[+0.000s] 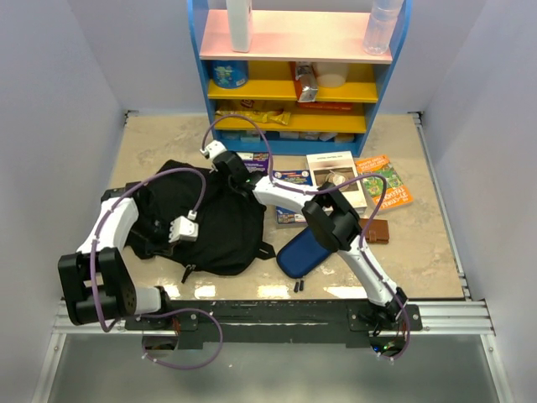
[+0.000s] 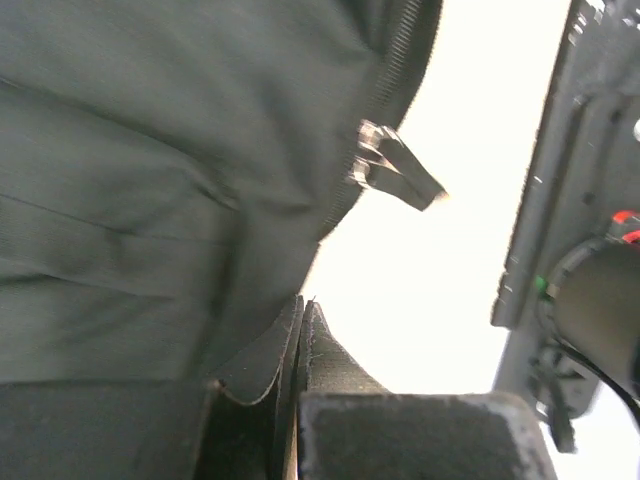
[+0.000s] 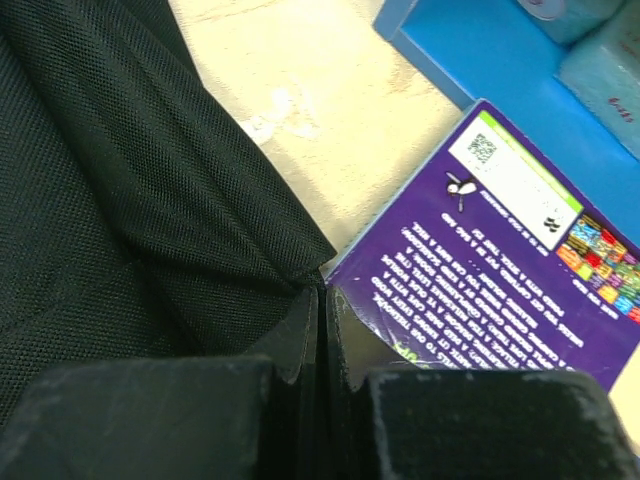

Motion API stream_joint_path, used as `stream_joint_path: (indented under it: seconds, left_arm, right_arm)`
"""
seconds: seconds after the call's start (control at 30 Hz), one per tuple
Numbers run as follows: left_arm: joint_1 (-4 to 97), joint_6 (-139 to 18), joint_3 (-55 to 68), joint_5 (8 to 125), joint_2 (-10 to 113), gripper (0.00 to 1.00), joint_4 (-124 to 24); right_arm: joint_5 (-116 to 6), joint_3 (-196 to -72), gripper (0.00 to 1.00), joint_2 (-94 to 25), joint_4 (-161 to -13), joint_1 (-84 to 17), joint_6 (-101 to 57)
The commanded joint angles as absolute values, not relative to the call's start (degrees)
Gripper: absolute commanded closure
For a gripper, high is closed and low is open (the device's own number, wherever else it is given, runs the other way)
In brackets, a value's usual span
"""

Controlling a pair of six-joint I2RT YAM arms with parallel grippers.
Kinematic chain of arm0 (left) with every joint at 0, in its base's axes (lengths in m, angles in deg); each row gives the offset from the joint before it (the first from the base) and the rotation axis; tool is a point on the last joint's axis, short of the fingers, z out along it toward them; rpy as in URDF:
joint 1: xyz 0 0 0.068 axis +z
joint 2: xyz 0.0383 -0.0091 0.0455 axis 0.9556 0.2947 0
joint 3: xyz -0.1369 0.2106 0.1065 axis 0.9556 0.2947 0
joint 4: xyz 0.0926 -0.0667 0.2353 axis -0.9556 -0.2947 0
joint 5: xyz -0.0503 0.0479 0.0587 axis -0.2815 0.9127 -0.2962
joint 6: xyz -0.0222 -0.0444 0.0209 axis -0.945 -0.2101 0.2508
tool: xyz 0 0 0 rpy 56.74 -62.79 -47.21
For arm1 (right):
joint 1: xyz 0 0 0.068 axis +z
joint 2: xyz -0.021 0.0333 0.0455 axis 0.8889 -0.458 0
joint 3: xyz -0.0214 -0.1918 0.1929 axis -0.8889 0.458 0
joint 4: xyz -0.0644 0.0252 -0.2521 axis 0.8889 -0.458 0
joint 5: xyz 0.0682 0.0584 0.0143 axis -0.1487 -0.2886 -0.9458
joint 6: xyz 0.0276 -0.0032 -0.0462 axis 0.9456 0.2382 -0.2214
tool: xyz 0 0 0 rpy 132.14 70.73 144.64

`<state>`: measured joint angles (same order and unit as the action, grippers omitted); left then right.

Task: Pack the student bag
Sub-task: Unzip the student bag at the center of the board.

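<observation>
Two end effectors, left (image 2: 303,315) and right (image 3: 322,305), clamp tight on the student bag (image 1: 220,220).

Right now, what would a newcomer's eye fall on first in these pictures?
The big black bag lies left of centre, and both grippers are shut at it. The left gripper is at its near edge and the right gripper at its far edge, each apparently pinching fabric. Books and a blue case lie to its right, before a bright blue shelf.

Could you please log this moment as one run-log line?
left claw: shut on student bag | right claw: shut on student bag edge beside purple book | purple book: outside bag, on table
</observation>
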<state>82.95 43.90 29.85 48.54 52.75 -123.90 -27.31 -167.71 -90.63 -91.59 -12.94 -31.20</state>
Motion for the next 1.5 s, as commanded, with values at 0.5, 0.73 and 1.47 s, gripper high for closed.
stream_joint_path:
  seconds: [0.5, 0.73, 1.47]
  left_arm:
    - [84.55, 48.5, 13.4, 27.66, 64.71, 0.81, -106.79]
    - [84.46, 62.61, 13.84, 26.53, 72.01, 0.76, -109.88]
    - [85.6, 73.07, 11.03, 26.7, 70.61, 0.65, -123.13]
  right_arm:
    - [-22.84, -153.72, 1.0, -83.5, -75.0, -18.62, -35.04]
    - [-23.89, -153.8, 1.0, -83.5, -74.73, -18.44, -35.66]
    - [-26.62, -151.16, 1.0, -82.01, -74.2, -16.77, -36.1]
